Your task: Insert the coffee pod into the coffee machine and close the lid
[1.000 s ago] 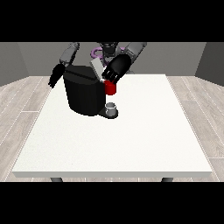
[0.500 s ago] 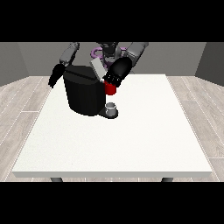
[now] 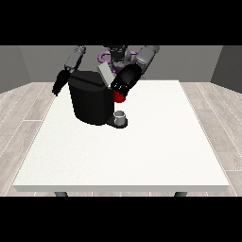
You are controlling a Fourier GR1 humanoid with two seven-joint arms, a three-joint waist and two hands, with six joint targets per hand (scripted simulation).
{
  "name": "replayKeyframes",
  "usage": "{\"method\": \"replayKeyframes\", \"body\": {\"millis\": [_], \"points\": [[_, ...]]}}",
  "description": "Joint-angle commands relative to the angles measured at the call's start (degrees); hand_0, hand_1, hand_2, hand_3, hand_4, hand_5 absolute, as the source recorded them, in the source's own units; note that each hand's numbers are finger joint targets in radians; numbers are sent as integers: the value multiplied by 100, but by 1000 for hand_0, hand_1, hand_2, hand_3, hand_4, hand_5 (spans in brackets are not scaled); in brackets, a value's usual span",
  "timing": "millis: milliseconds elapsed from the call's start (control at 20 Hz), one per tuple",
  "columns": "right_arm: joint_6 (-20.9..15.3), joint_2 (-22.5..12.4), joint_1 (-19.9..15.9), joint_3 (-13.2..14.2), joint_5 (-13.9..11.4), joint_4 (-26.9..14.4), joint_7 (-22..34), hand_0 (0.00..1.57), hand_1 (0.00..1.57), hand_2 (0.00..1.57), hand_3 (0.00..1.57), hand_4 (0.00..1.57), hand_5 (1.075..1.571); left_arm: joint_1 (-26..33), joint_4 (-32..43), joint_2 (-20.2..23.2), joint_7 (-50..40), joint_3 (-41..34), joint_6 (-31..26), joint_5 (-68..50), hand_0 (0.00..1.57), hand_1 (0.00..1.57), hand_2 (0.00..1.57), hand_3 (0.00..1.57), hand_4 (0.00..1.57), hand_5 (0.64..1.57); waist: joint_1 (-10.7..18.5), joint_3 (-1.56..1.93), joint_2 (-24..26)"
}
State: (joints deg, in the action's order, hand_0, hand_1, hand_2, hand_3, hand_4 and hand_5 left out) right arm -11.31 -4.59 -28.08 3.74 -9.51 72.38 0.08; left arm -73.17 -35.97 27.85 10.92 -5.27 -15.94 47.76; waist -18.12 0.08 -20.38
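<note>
**Hand at the machine's open top**

The black coffee machine (image 3: 91,101) stood toward the far left of the white table (image 3: 142,156), its grey lid (image 3: 106,74) tilted up and open. Right there at the top front edge, the hand at the view's right (image 3: 124,83) was pressed in close beside the lid, its dark fingers bunched over the opening; whether they were apart or clamped on anything, I could not tell. Just under that hand sat a red thing at the machine (image 3: 120,97). Down on the machine's base plate stood 1 small grey cup (image 3: 120,116), upright, and nothing showed inside it from here. The pod itself was that red thing, partly hidden by the fingers. Over at the view's left, the other hand (image 3: 59,85) hung off the table's edge beside the machine, not touching it, its fingers too small to read.
</note>
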Motion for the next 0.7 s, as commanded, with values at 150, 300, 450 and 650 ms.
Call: {"method": "replayKeyframes", "body": {"millis": [150,300,450,650], "points": [[104,-28,199,-165,-79,226,232,0,0,0,0,71,1571,157,167,28,256,-180,346,-41,1241,1241,1202,970,0,1571,-227,-10,23],[11,-19,-178,-116,-118,93,162,0,0,0,0,147,1571,-96,76,15,238,-57,351,98,1232,1232,1211,967,0,1571,-104,-7,-196],[176,-103,-101,-125,-58,180,173,0,0,0,0,185,1571,-93,87,155,371,-77,469,161,1222,1222,1174,886,0,1571,-249,-8,-225],[-79,-6,-217,-96,-166,85,87,0,0,0,0,87,1571,-158,43,181,492,2,524,273,999,999,1023,718,0,1571,-124,-7,-383]]}}
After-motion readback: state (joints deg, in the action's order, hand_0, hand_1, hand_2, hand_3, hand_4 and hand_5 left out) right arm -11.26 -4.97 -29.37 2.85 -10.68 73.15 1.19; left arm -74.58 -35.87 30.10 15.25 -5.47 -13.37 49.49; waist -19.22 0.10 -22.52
